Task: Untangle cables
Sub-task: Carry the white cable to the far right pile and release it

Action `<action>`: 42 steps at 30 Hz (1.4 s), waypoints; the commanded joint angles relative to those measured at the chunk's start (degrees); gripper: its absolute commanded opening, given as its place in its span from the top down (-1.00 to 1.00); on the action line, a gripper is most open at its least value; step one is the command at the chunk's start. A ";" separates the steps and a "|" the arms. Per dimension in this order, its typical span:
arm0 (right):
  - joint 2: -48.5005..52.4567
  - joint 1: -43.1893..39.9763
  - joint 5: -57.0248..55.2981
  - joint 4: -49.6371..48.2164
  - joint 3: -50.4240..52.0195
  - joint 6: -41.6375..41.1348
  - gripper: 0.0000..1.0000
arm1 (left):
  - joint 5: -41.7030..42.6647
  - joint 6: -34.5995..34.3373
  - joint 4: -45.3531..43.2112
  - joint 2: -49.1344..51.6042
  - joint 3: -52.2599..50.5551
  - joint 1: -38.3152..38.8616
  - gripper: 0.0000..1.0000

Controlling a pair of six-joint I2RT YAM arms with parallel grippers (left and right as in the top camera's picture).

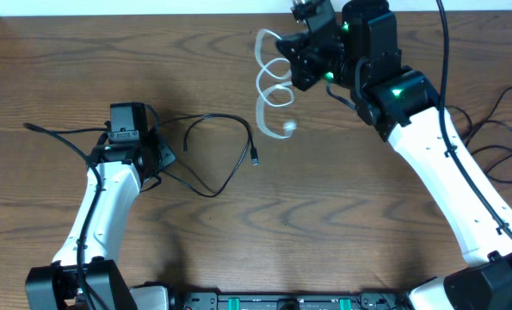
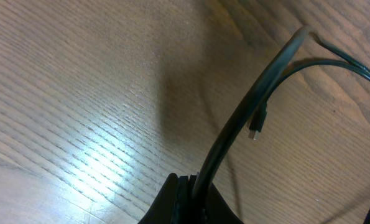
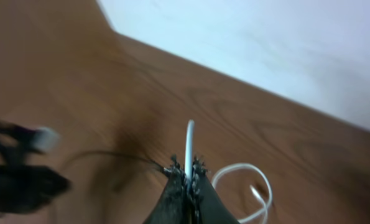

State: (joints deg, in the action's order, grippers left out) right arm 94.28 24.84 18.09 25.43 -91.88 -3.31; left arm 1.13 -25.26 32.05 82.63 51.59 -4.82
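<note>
from above, the raised right gripper [image 1: 300, 62] sits closest, pinched shut on the white cable [image 1: 271, 86], which loops at the far side, right of centre. the left gripper [image 1: 161, 157] clamps the black cable [image 1: 225, 120] at the left. left wrist: jaws tight on the black cable [image 2: 247, 112], its plug [image 2: 255, 127] just beyond. right wrist: jaws squeezed on the white cable [image 3: 189, 140].

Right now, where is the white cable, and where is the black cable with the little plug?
white cable [image 1: 289, 127]: overhead view, on its thick free end.
black cable [image 1: 254, 158]: overhead view, on its small plug tip.
</note>
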 commanded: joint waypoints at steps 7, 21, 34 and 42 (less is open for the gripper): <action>0.02 -8.07 -17.53 3.87 -0.33 2.16 0.98 | -0.74 -0.33 -0.02 0.48 -0.66 -0.09 0.84; 0.02 -24.68 -17.53 2.97 -0.33 2.12 0.98 | -0.74 -0.33 -0.02 0.50 -0.66 -0.09 0.83; 2.69 -37.13 -17.81 4.44 -0.22 2.14 0.98 | -0.74 -0.33 -0.02 0.50 -0.66 -0.09 0.82; 8.48 -41.97 -19.43 5.01 -0.22 1.66 0.98 | -0.74 -0.33 -0.02 0.50 -0.76 -0.09 0.83</action>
State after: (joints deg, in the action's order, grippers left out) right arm 100.95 -15.68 -0.14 29.85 -91.88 -2.07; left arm 1.13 -25.45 32.05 82.74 51.59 -4.82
